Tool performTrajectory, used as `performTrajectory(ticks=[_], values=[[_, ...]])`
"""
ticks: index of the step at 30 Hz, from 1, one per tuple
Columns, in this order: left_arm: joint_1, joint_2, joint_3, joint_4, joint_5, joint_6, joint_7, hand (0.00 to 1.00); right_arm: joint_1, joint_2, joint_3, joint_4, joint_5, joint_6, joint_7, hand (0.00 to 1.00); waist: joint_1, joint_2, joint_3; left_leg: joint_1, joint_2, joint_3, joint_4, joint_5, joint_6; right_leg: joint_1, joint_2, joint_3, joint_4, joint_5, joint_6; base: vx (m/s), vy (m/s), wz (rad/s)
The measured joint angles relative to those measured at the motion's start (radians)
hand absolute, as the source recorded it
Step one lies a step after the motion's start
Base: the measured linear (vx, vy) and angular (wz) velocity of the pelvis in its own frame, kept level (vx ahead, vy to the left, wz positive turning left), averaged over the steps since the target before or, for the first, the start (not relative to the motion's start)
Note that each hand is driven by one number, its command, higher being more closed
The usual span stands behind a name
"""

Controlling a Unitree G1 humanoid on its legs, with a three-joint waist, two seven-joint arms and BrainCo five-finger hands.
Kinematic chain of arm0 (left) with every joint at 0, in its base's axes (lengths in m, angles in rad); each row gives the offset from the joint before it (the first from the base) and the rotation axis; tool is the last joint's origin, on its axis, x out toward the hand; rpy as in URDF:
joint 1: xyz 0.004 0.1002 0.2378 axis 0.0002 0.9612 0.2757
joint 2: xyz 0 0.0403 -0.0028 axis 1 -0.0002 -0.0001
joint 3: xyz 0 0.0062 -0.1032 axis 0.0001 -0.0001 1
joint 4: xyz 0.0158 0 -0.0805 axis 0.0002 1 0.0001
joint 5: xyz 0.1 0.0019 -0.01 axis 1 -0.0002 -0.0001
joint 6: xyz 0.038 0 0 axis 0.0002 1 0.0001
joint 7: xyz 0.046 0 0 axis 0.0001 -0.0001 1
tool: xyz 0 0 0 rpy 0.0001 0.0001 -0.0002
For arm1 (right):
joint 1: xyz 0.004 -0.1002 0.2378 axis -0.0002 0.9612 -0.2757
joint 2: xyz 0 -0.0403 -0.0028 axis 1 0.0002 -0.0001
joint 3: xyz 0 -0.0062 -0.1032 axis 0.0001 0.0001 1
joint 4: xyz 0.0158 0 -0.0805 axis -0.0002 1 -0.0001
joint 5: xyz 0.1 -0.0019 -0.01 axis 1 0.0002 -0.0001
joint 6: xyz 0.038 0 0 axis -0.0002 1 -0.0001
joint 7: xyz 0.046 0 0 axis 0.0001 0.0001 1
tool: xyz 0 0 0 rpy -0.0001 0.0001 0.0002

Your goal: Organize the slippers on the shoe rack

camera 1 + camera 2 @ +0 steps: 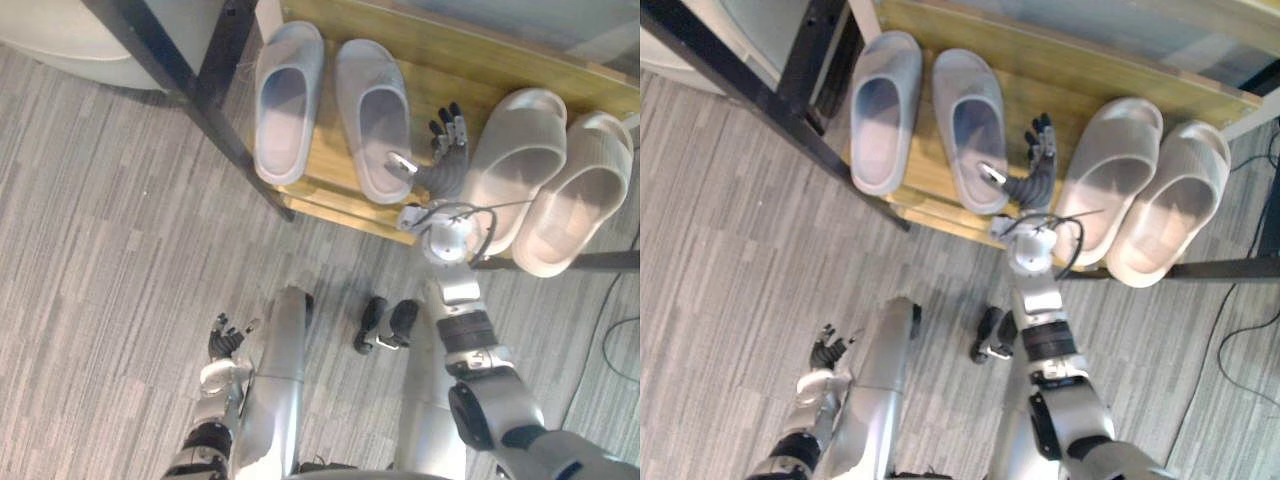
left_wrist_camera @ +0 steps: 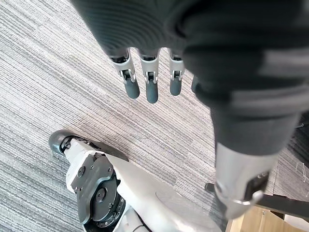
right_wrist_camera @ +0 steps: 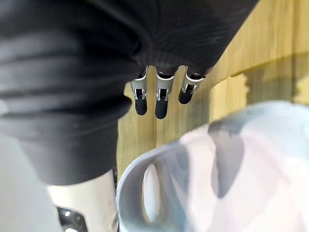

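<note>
A shoe corner of a carpeted indoor room is being shown — whether it belongs to a home or an office cannot be told. The floor is being covered by grey striped carpet point(image 1: 120, 250) of the hard-wearing kind. A low wooden shoe rack point(image 1: 440, 55) is being carried on a black frame point(image 1: 170, 70), and two pairs are being kept on it side by side — grey slippers point(image 1: 285, 100) and beige slippers point(image 1: 525, 160).

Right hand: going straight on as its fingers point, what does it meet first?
Likely nothing near. The right hand points along the bare wooden shelf between a grey slipper and a beige slipper; the way looks free to the shelf's back edge, though its height over the wood is unclear.
</note>
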Motion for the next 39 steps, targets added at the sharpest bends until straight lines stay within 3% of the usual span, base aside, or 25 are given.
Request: performTrajectory(ticks=[6, 15, 32, 39], values=[[-0.002, -0.002, 0.007, -0.004, 0.002, -0.001, -0.012, 0.0, -0.001, 0.04, 0.058, 0.011, 0.079, -0.02, 0.038, 0.0, 0.0, 0.0, 0.006, 0.0, 0.001, 0.001, -0.001, 0.0, 0.0, 0.0, 0.0, 0.0, -0.001, -0.001, 0.002, 0.0, 0.0, 0.0], [-0.015, -0.002, 0.007, -0.004, 0.002, 0.001, 0.01, 0.0, -0.009, 0.101, 0.083, 0.039, 0.197, -0.076, 0.028, 0.0, -0.001, 0.0, 0.012, 0.002, 0.003, 0.003, -0.008, 0.001, -0.001, 0.0, 0.0, 0.0, -0.004, -0.001, 0.002, 0.0, 0.0, 0.0], [-0.046, -0.012, 0.026, 0.0, 0.001, 0.037, 0.066, 0.0, -0.037, 0.161, 0.127, 0.078, 0.391, -0.09, -0.016, 0.0, -0.001, 0.001, 0.016, 0.022, 0.012, 0.004, -0.017, 0.003, -0.007, 0.016, 0.009, 0.0, -0.011, -0.001, 0.002, 0.0, 0.0, -0.01], [-0.052, -0.013, 0.027, -0.002, 0.001, 0.038, 0.081, 0.0, -0.054, 0.184, 0.127, 0.087, 0.411, -0.09, -0.028, 0.0, -0.001, 0.001, 0.016, 0.027, 0.017, 0.004, -0.019, 0.003, -0.007, 0.021, 0.014, -0.001, -0.017, 0.0, 0.002, 0.0, -0.005, -0.02]])
